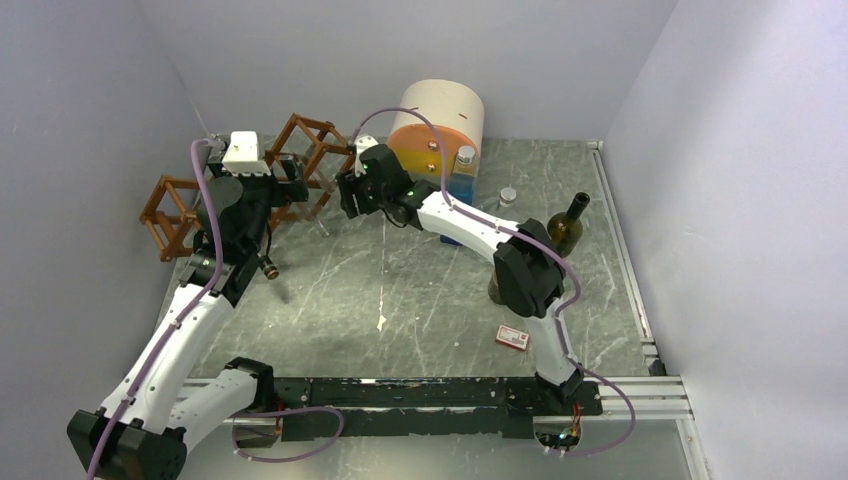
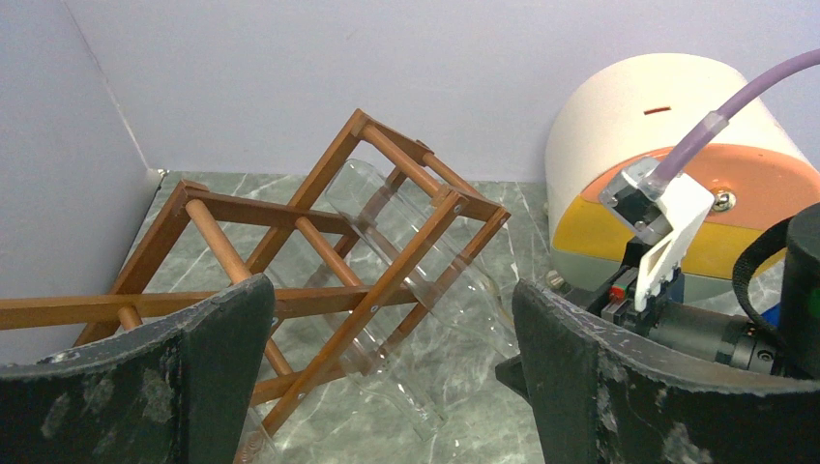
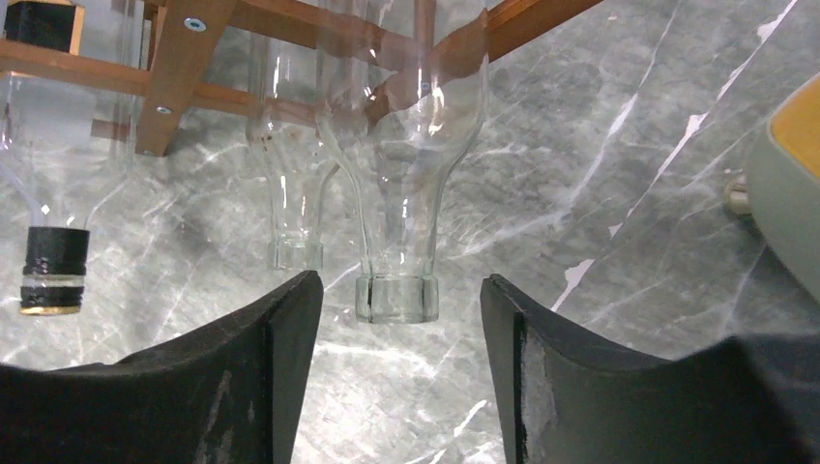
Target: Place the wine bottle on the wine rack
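The reddish-brown wine rack (image 1: 305, 122) stands at the back left of the table and fills the left wrist view as a lattice (image 2: 329, 184). Clear wine bottles lie in its cells. One clear bottle (image 3: 398, 193) points its mouth between my right gripper's (image 3: 398, 288) open fingertips, just ahead of them and untouched. In the top view the right gripper (image 1: 345, 195) is at the rack's right end. My left gripper (image 2: 392, 285) is wide open over the rack and a clear bottle (image 2: 425, 280), holding nothing. A dark green wine bottle (image 1: 566, 228) stands upright at the right.
A round cream-and-orange cabinet (image 1: 437, 125) stands at the back behind the right arm. A small white cap (image 1: 508, 196) and a red card (image 1: 512, 338) lie on the marble table. A second clear neck (image 3: 293, 246) and a black-capped neck (image 3: 54, 271) hang left of my right fingers.
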`<state>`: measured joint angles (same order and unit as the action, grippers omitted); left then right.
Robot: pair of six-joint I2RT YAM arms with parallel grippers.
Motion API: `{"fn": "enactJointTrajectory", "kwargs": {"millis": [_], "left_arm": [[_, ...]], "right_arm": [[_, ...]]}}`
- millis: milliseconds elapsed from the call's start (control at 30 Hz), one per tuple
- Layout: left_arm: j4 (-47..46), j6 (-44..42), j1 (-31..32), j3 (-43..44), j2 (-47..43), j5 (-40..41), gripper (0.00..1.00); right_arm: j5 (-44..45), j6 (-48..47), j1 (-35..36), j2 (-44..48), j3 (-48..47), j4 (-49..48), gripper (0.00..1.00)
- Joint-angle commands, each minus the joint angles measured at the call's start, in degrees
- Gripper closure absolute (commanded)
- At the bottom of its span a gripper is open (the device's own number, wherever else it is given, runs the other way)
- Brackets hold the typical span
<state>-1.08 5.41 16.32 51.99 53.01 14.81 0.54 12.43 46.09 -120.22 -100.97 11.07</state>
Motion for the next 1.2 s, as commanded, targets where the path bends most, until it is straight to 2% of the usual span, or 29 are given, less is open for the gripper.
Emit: {"fn": "enactJointTrajectory", "kwargs": {"millis": [0, 167, 267, 500, 567, 667, 767, 867, 1167], "left_arm": [[-1.82, 0.57, -0.53, -0.39, -0.53, -0.92, 0.03], [-1.76, 0.62, -0.55, -0.36, -0.14, -0.88, 0.03], [-1.82, 0.45, -0.58, -0.53, -0.26, -0.83, 0.03], [-1.21, 0.65, -0.51, 0.02, 0.74, -1.64, 0.03], [-1.2, 0.57, -0.57, -0.02, 0.82, -1.62, 0.03], [-1.38, 0.55, -0.6, -0.2, 0.78, -1.78, 0.03], [-1.14, 0.7, -0.52, 0.03, 0.95, -2.04, 0.03], [-1.03, 0.83, -0.58, 0.14, 0.8, -2.15, 0.03], [-2.18, 0.69, -0.54, -0.72, -1.51, -3.5, 0.03]], "right_arm": [[-0.79, -0.38, -0.08, -2.36, -3.17, 1.18, 0.4], [-0.42, -0.76, -0.18, -5.14, -6.78, 1.34, 0.61], [0.08, -0.95, -0.19, -5.99, -8.18, 0.65, 0.68], [-0.83, -1.34, -0.29, -9.81, -13.53, 2.1, 0.72], [-0.55, -1.06, -0.29, -10.28, -14.51, 2.72, 0.67], [-0.43, -0.54, -0.31, -8.72, -13.37, 2.12, 0.47], [-0.52, -0.22, -0.35, -5.38, -10.48, 0.4, 0.34], [-0.04, 0.13, -0.38, -1.47, -8.01, -0.15, 0.31], [5.56, 0.84, -0.45, 16.99, 4.57, -1.62, 0.3]]}}
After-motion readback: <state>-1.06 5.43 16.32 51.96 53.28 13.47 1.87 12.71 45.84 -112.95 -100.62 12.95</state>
